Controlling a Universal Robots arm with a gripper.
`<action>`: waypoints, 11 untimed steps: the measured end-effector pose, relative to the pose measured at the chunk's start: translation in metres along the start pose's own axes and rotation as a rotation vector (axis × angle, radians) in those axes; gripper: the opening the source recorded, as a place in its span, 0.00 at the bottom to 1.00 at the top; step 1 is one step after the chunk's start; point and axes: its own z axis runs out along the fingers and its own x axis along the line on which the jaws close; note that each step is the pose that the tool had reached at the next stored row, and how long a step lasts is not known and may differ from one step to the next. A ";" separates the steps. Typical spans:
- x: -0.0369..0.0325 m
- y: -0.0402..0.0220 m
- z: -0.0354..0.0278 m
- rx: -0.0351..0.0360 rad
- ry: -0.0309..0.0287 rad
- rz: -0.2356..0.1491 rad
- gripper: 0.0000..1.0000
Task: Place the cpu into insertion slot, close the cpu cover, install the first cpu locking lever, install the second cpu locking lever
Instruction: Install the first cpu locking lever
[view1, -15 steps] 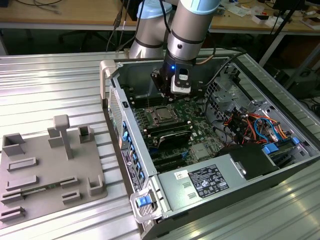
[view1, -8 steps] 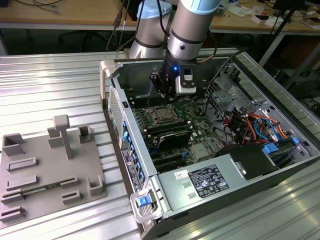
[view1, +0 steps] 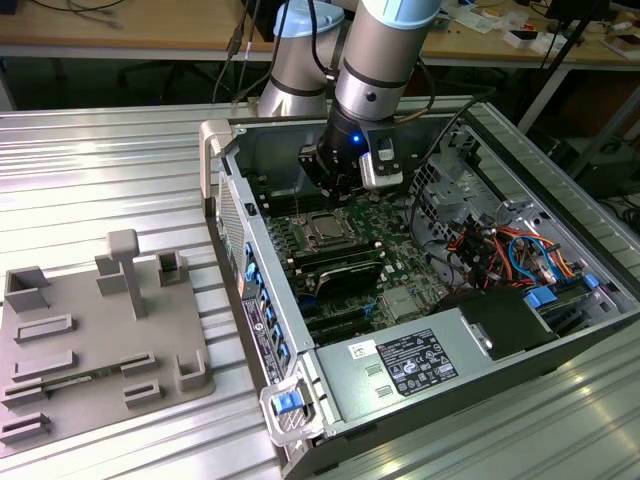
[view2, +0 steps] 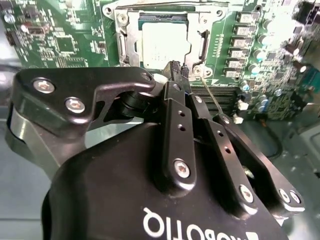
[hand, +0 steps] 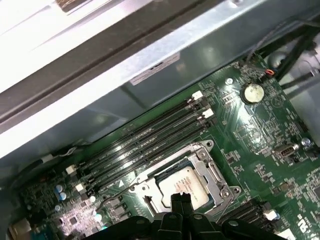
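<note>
The cpu (view2: 164, 44) lies flat in its socket on the green motherboard, silver top up, also seen in the first wrist view (hand: 184, 183) and in the exterior view (view1: 325, 228). The cpu cover (view2: 131, 42) lies down around it as a shiny frame (hand: 212, 172). My gripper (view2: 177, 68) hovers just over the socket's edge with its black fingertips (hand: 181, 199) pressed together and nothing visible between them. In the exterior view the gripper (view1: 342, 190) hangs inside the open computer case, right above the socket. A thin metal lever rod (view2: 211, 99) runs beside the socket, next to the fingers.
Black memory slots (hand: 145, 140) lie between the socket and the case's grey wall (hand: 150, 60). A coin battery (hand: 252, 92) sits on the board. A power supply (view1: 410, 365) and coloured cables (view1: 505, 250) occupy the case's near side. A grey fixture plate (view1: 90, 340) lies outside at the exterior view's left.
</note>
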 end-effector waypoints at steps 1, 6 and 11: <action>0.0000 0.0000 0.0000 0.0001 0.0002 -0.010 0.11; 0.0001 0.0000 0.0001 -0.0009 0.0010 -0.023 0.11; 0.0012 -0.0007 0.0001 -0.0003 0.0027 -0.083 0.11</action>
